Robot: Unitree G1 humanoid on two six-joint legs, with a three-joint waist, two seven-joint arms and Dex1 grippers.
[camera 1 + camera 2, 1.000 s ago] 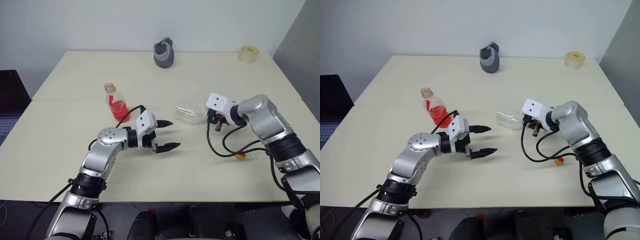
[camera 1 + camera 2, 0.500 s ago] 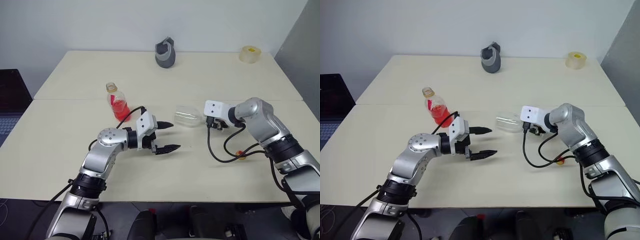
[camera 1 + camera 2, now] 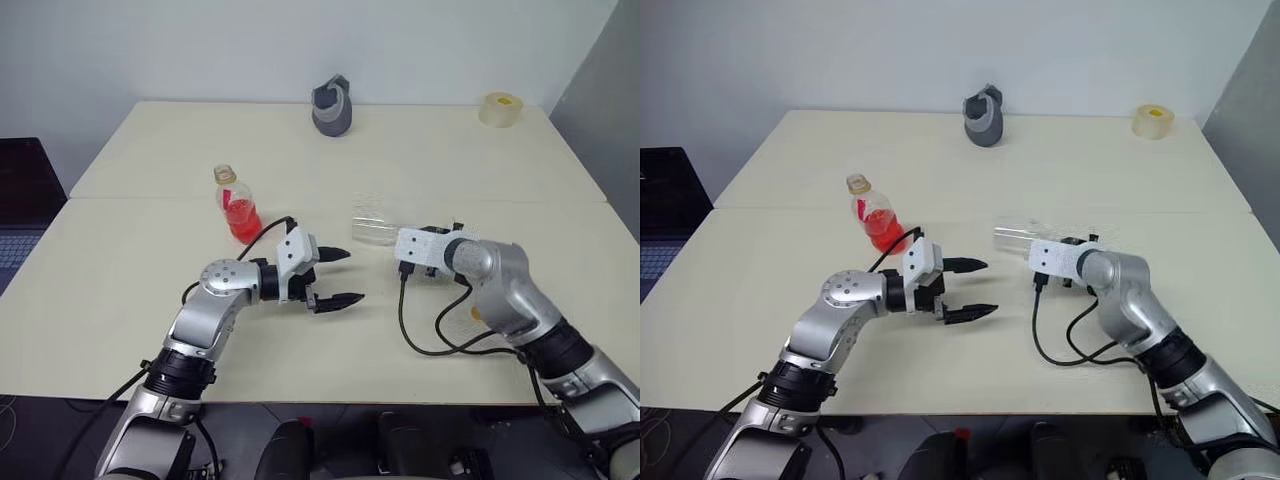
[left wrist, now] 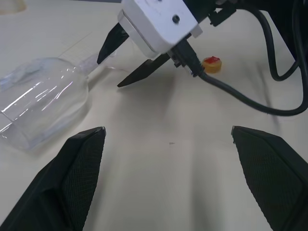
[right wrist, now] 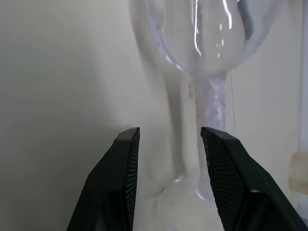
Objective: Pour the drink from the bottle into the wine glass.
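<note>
The wine glass (image 3: 377,231) lies on its side on the worktop (image 3: 150,300) in my left eye view, bowl toward the robot's left, stem running under the right tool (image 3: 425,262); the bottle (image 3: 234,206) stands upright and uncapped well to its left, with the drink (image 3: 240,220) in its lower part. The left tool (image 3: 338,276) hovers between bottle and glass with its 2 fingers spread wide and nothing between them. A grey holder (image 3: 331,105) and a tape roll (image 3: 499,108) sit at the far edge. My right eye view gives the same layout. In the left wrist view the wide-apart fingers (image 4: 72,178) have bare worktop between them, the glass bowl off to the left, the right tool's 2 black fingers parted near the stem, and the red-and-yellow cap (image 4: 211,63) lying on the worktop beyond. In the right wrist view the right tool's fingers (image 5: 120,183) stand partly open, the stem just past the tips and not gripped.
</note>
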